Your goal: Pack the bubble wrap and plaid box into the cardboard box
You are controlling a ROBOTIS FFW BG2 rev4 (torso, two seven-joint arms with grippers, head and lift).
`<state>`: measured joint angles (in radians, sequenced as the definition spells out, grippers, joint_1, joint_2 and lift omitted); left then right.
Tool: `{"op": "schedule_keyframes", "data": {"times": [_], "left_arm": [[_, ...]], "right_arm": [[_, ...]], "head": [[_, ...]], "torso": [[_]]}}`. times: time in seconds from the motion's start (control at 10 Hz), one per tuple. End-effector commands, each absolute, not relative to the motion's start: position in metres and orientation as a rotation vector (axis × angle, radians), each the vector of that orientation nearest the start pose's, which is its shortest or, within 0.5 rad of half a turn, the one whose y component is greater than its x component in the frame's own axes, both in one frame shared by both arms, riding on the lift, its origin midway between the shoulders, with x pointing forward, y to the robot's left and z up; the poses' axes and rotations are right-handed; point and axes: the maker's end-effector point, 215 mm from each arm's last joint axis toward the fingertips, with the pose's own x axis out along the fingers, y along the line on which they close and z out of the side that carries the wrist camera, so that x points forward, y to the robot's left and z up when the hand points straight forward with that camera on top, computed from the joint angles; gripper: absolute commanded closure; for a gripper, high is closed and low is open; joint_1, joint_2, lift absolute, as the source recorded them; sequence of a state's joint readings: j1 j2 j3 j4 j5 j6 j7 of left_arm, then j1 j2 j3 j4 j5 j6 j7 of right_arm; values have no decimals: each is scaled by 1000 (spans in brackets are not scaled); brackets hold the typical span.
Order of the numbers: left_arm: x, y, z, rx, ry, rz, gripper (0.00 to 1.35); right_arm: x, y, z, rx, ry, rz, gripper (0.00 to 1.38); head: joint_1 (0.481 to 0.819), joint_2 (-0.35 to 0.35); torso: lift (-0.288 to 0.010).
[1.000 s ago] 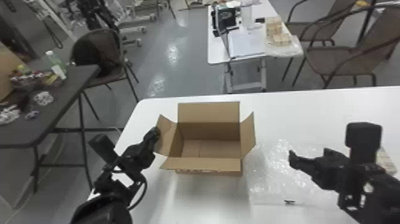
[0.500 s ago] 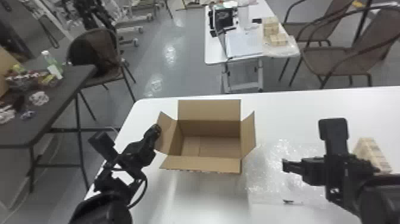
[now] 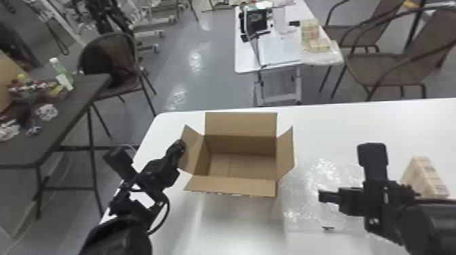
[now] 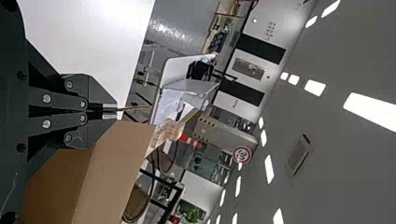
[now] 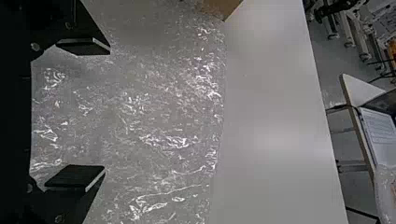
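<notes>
Left end effector (image 3: 181, 145): closed, gripping the left flap of the open brown cardboard box (image 3: 230, 187). Right end effector (image 3: 320, 196): fingers apart, over clear, crinkled plastic bubble wrap (image 3: 302, 184), spread flat just right of the box. Pale tan plaid box (image 3: 425, 178) farther right, beside the right arm. All on white table (image 3: 373, 125).

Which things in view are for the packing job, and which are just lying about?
Job:
- cardboard box, open
- bubble wrap, spread out
- plaid box, at right

Lying about:
- laptop, at back
- bottle, at left
- chair, behind bottle
</notes>
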<state>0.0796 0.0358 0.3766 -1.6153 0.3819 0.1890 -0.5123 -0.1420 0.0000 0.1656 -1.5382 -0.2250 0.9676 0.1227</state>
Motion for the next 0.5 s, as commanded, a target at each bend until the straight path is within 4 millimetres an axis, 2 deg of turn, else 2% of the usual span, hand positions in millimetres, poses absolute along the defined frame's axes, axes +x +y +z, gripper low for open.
{"op": "schedule_keyframes", "data": {"times": [0.0,0.1,0.2,0.3,0.4], "left_arm": [[542,340,-368,-375,49,-163,1211],[542,340,-368,-377,49,-163,1211],[542,339,-368,-376,51,-165,1211],[542,339,-368,-376,51,-165,1211],[542,340,-367,-376,48,-164,1211]], "right_arm": [[515,-69,-524,173,870,383,645],[512,-68,-525,173,887,387,840],[513,-68,-522,169,887,390,851],[512,-68,-518,157,880,389,943],[514,-72,-513,142,867,381,960]], "head": [[695,270],[695,273],[695,275],[695,276],[695,276]], "torso": [[-89],[-89],[-89],[-89],[-89]]}}
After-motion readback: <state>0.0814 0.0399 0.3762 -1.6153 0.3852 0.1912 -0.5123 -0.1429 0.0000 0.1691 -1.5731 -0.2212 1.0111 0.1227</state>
